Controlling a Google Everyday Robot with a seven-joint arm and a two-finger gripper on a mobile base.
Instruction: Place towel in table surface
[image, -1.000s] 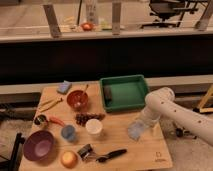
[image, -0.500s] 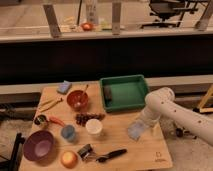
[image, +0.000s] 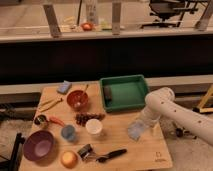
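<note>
A pale blue towel (image: 135, 130) is at the right part of the wooden table (image: 130, 152), just below the tip of my white arm. I cannot tell whether it rests on the wood or hangs just above it. My gripper (image: 141, 122) is at the towel's top edge, in front of the green tray (image: 124, 93). The arm reaches in from the right and hides most of the gripper.
On the table's left half stand a red bowl (image: 77, 99), a blue sponge (image: 64, 87), grapes (image: 89, 118), a white cup (image: 93, 127), a blue cup (image: 68, 132), a purple bowl (image: 38, 145), an orange (image: 69, 159) and a black-handled tool (image: 111, 155).
</note>
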